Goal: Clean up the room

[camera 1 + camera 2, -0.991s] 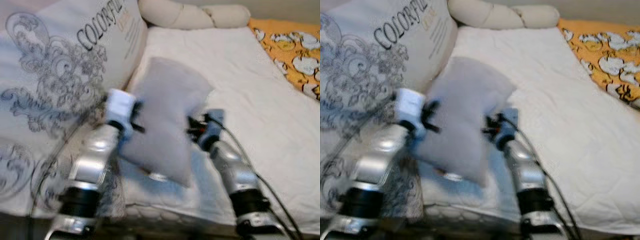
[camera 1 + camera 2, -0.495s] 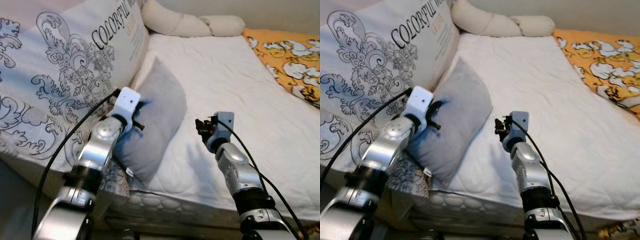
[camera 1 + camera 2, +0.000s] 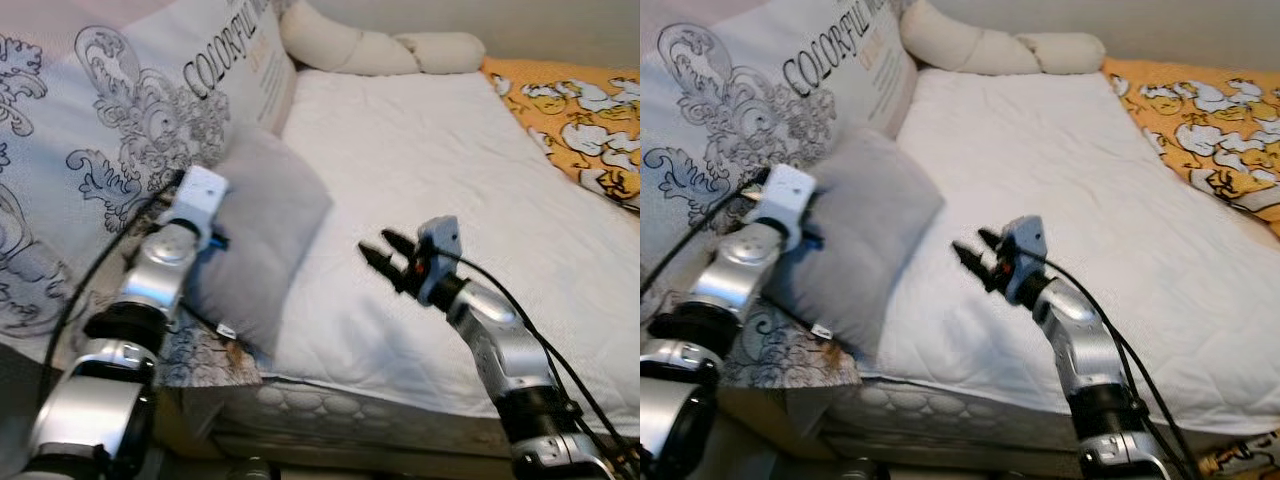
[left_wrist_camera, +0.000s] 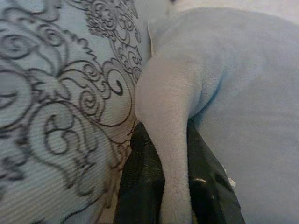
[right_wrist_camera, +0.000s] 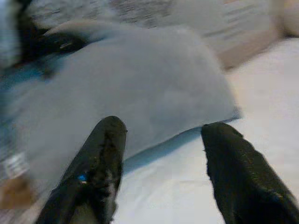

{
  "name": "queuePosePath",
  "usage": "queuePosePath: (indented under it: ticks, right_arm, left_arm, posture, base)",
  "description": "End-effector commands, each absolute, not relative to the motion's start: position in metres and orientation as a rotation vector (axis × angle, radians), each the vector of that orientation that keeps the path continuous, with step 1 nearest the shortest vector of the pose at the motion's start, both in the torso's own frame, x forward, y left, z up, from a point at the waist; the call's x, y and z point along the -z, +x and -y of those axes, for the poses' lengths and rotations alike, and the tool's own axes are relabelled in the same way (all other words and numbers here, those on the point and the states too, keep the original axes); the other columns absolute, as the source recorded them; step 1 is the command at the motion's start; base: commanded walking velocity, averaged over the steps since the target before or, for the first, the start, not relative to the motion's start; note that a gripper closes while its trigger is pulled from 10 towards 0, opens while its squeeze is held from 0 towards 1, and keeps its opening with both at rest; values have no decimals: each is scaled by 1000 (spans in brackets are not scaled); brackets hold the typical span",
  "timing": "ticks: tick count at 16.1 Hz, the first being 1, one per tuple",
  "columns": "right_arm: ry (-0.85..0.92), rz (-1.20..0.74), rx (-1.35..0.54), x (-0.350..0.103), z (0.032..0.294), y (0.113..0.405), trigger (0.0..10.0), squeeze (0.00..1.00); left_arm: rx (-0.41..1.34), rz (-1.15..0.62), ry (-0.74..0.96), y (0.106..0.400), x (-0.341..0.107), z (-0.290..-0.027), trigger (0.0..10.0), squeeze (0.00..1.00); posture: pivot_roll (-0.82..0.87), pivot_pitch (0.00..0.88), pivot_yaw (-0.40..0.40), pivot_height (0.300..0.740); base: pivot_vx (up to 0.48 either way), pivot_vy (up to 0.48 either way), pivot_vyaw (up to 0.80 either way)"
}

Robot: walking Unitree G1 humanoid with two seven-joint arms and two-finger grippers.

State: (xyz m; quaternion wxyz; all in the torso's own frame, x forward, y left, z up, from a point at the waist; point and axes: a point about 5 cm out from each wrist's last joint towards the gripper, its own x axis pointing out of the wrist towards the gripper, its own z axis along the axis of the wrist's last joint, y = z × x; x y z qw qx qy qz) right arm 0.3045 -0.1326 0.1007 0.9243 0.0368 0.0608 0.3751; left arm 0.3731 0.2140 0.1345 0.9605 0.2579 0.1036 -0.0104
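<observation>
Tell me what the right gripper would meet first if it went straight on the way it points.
Most likely the grey pillow. The right gripper is open over the white sheet, and its wrist view looks straight at the pillow's near edge. Depth is unclear, so it might skim the sheet first.

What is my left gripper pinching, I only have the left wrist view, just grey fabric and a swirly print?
Observer: The left gripper is shut on an edge of the grey pillow, which lies on the white bed.
Operator: And the swirly print?
Observer: That is a big patterned cushion with lettering, leaning right beside the grey pillow.
Operator: Where is my other arm?
Observer: The right gripper is open above the white bed, apart from the grey pillow and pointing toward it.
</observation>
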Motion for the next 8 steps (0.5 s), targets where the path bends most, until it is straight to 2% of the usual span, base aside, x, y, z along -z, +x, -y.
queuePosePath:
  ticks: [1, 3, 7, 8]
  right_arm:
    - [50, -105, -861, -109, 130, 300, 10000, 1000]
    - [17, -124, -947, -111, 132, 295, 10000, 1000]
    - [5, -117, -942, -111, 133, 296, 10000, 1000]
    - [18, -108, -942, -112, 133, 295, 10000, 1000]
  left_arm:
    - [-53, -125, 542, 379, -158, -227, 10000, 0]
    - [-36, -134, 537, 377, -150, -230, 10000, 0]
    - [15, -127, 505, 376, -139, -219, 10000, 0]
    - [80, -125, 417, 376, -138, -214, 10000, 1000]
  posture:
    - [70, 0, 52, 740]
    - [87, 0, 32, 740]
    - [83, 0, 30, 740]
    - [83, 0, 30, 740]
  base:
    - [0, 0, 0]
    - [0, 0, 0]
    - [0, 0, 0]
    - [0, 0, 0]
